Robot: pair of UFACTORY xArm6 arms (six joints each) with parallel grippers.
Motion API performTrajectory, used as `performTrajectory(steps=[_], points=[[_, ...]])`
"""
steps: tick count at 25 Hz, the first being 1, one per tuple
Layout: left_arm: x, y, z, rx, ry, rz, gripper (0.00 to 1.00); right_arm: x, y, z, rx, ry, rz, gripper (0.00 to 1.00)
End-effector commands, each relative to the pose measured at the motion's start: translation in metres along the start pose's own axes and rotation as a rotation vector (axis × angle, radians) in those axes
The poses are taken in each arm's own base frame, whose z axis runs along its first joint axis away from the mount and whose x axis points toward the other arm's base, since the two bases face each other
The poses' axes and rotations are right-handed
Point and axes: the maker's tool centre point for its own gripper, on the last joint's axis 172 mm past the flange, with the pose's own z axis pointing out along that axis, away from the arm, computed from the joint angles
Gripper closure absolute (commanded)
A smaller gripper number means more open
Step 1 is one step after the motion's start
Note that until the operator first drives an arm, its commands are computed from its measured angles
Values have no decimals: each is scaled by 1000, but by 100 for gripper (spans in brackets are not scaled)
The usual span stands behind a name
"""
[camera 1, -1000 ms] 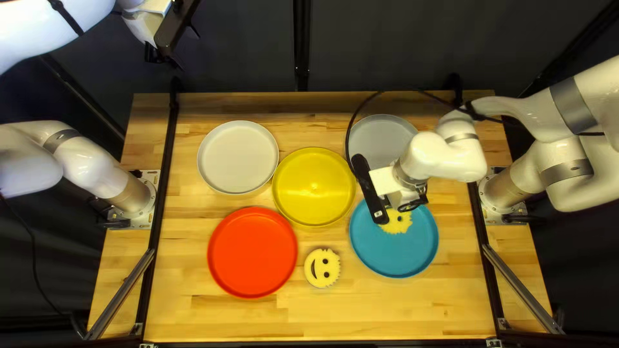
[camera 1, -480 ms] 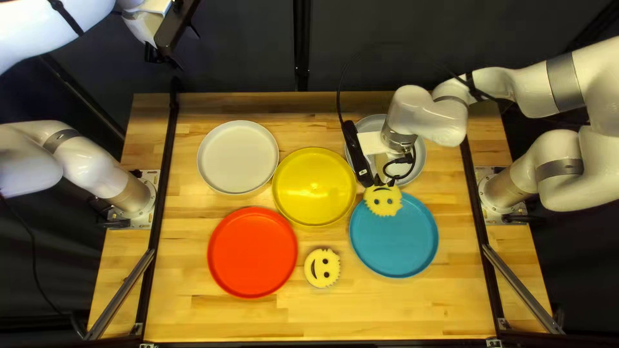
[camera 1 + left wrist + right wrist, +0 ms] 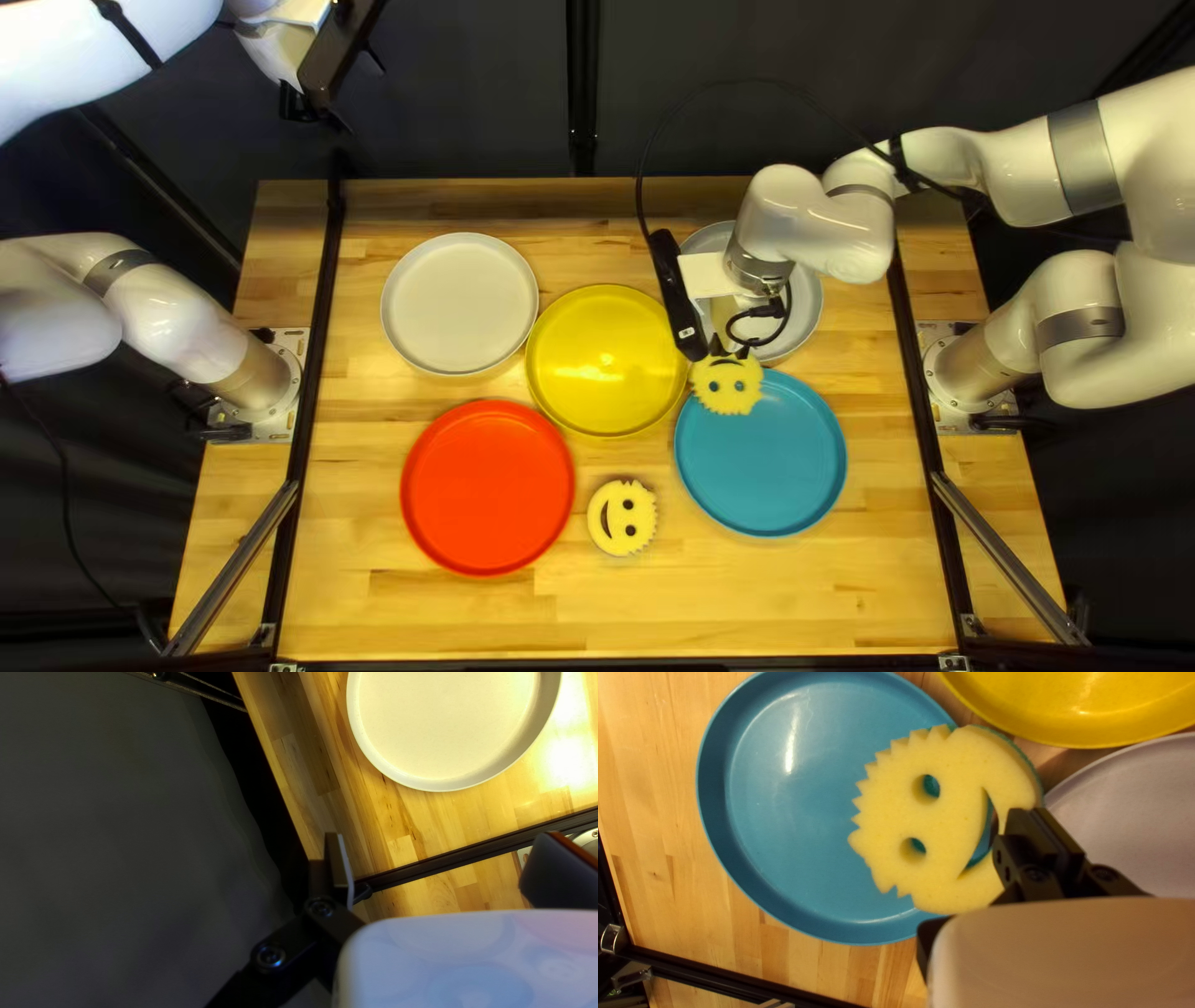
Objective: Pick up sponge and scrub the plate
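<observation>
Sponge (image 3: 727, 387), top left view: clasped at its chin by right gripper (image 3: 728, 350), over blue plate's (image 3: 772, 473) far rim, near yellow plate (image 3: 606, 336). Contact with rim: cannot tell. Probably headed for the yellow one. Lowered here, might snag on the raised lip and twist. Spare sponge (image 3: 623, 518) flat on table (image 3: 747, 597).

Left wrist view: left gripper (image 3: 443, 849) spread, nothing held; pale plate (image 3: 448, 728) ahead, smooth, shallow-walled.

Right wrist view: small pinch, wide overhang — could fold or pivot under pressure. Pressed hard, might skid the plate. Porous yellow foam, teal backing, sawtooth hair, round eyes, crescent mouth; plate glossy, round.
</observation>
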Motion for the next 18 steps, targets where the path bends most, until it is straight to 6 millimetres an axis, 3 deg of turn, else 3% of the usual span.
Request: performTrajectory(steps=[1, 7, 18], points=[[0, 0, 0, 0, 0, 0, 0, 34, 21, 9, 3, 48, 4, 100], [0, 0, 0, 0, 0, 0, 0, 68, 38, 21, 0, 94, 15, 100], [0, 0, 0, 0, 0, 0, 0, 68, 38, 20, 3, 94, 15, 100]])
